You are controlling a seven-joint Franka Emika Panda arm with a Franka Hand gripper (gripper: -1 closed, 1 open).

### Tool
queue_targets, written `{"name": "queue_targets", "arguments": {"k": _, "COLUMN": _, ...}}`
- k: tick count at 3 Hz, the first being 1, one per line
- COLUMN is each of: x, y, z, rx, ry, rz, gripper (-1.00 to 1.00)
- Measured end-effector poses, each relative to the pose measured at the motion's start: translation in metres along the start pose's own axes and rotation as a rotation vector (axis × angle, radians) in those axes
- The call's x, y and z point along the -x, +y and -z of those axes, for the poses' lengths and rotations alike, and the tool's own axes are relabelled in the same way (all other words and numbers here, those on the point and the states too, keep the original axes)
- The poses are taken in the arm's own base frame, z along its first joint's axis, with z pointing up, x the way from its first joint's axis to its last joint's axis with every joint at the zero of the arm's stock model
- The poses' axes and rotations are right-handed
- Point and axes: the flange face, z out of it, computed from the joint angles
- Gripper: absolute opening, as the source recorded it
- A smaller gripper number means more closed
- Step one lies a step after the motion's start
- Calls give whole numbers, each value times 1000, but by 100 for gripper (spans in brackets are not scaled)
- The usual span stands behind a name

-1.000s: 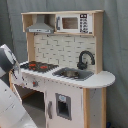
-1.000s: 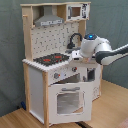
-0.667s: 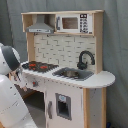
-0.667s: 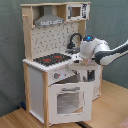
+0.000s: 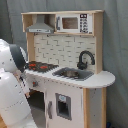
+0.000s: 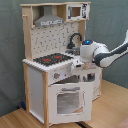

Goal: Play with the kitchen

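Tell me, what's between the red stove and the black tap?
In both exterior views, bare white countertop separates the stovetop from the sink, where the faucet stands.

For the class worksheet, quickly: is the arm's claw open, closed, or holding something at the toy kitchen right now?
Claw: cannot be told; it sits low beside the kitchen counter, near the front panel, and its state is hidden in both exterior views.

A light wooden floor [image 6: 112,102] carries the kitchen [image 6: 57,70], which stands upright on it before a grey curtain [image 6: 107,22].
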Motion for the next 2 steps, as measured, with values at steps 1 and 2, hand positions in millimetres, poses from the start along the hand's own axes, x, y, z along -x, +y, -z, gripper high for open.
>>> {"name": "queue_targets", "arguments": {"k": 1, "x": 0, "y": 0, "z": -1, "rx": -3, "ry": 2, "rz": 3, "gripper": -100}}
{"name": "queue_targets", "arguments": {"k": 2, "x": 13, "y": 11, "z": -7, "rx": -17, "ry": 8, "rz": 35, "gripper": -100}}
